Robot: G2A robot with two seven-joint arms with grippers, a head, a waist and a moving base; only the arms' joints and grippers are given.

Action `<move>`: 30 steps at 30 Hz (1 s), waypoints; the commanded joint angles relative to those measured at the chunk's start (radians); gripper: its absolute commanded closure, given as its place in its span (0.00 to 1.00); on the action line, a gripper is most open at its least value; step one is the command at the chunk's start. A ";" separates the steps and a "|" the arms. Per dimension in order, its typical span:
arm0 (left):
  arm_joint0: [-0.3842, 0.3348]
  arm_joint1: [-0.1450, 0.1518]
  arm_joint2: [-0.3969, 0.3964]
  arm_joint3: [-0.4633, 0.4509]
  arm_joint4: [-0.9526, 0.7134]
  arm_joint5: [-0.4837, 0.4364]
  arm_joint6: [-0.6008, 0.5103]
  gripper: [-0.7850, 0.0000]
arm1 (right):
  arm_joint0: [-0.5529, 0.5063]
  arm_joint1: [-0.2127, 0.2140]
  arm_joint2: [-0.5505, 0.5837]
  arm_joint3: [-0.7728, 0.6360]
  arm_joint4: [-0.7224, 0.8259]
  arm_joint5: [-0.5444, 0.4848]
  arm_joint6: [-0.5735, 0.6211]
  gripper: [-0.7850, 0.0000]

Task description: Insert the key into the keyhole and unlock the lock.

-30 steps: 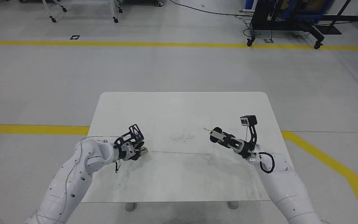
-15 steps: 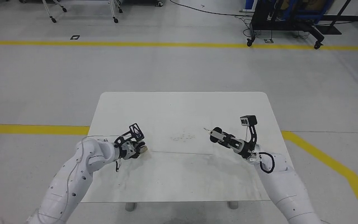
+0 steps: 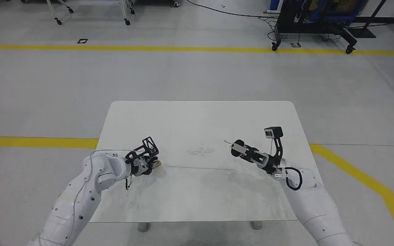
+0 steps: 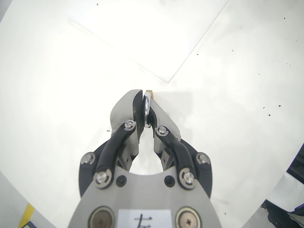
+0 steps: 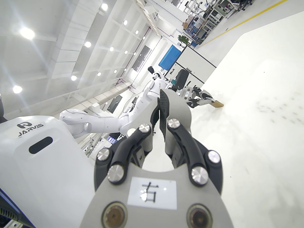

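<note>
The lock (image 4: 146, 106) is clamped in my left claw (image 4: 144, 93) and what looks like the key (image 3: 227, 142) is pinched in my right claw (image 5: 159, 96), well apart; inserting and turning remain.

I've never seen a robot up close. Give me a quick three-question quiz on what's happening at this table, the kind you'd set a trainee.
1. True or false: the key is already in the lock.
2. Which one holds the lock? A) the left gripper B) the right gripper C) neither
3. Fill in: the right gripper's jaws are ____ on what looks like the key.

Key
1. False: key and lock are held well apart, one in each arm.
2. A
3. shut
</note>
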 commanded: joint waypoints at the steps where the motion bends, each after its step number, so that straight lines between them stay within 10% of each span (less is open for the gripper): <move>1: 0.011 0.004 -0.012 -0.014 -0.008 0.000 0.001 1.00 | 0.000 0.000 0.000 0.000 0.000 0.000 0.000 1.00; 25: 0.024 -0.003 -0.016 -0.028 -0.072 0.123 0.079 1.00 | 0.000 0.000 0.000 0.000 0.000 0.000 0.000 1.00; 30: 0.005 -0.021 -0.019 0.128 -0.593 0.020 0.095 1.00 | 0.015 -0.008 -0.032 -0.005 0.035 0.054 -0.051 1.00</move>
